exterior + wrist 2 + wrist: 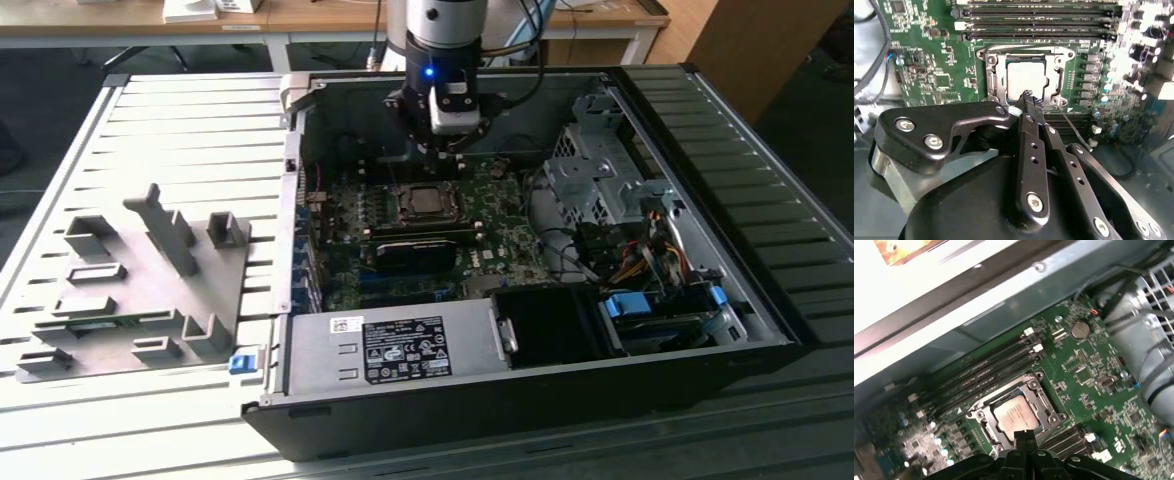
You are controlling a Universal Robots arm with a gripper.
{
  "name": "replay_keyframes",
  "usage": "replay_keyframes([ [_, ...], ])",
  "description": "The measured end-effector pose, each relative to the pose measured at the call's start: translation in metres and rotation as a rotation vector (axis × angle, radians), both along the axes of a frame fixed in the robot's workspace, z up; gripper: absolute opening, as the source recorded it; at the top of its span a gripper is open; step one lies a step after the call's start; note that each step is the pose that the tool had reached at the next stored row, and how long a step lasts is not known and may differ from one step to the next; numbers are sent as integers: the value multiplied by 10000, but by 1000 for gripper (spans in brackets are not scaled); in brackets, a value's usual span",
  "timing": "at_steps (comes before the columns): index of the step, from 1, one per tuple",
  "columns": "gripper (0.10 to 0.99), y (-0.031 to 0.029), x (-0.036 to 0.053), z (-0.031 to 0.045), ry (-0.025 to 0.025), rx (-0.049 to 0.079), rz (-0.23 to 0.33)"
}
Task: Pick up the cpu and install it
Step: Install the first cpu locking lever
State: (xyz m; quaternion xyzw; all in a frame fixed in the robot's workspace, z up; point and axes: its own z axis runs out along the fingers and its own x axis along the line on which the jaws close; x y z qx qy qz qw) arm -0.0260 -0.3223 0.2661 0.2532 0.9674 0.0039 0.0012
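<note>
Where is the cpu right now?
In the exterior view, the cpu sits in the motherboard socket inside the open case, just beneath the pincer.

— What does the arm (441, 40) look like from outside?
— Silvery-grey tube above the blue light (427, 72), with a black collar around the light itself. Just below the light sits a pale grey block (454, 112) with a dark cap. Black cables (523, 45) loop out beside the light, on the exterior view's right.
— And the gripper (1027, 95)?
— Matte black all over in the second wrist view: a rounded body, flat link bars (954, 131) with rounded ends, silver socket-head screws (1035, 201) at the pivots, small holes down the middle bar. The jaws taper to narrow tips. A thin silvery rim edges the body, possibly a metal ring.
</note>
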Motion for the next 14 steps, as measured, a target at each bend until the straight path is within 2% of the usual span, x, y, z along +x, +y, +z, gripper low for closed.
replay_keyframes([
  [7,106,0,0,-5,-8,-1,1258],
  [14,106,0,0,-14,-48,-1,2409],
])
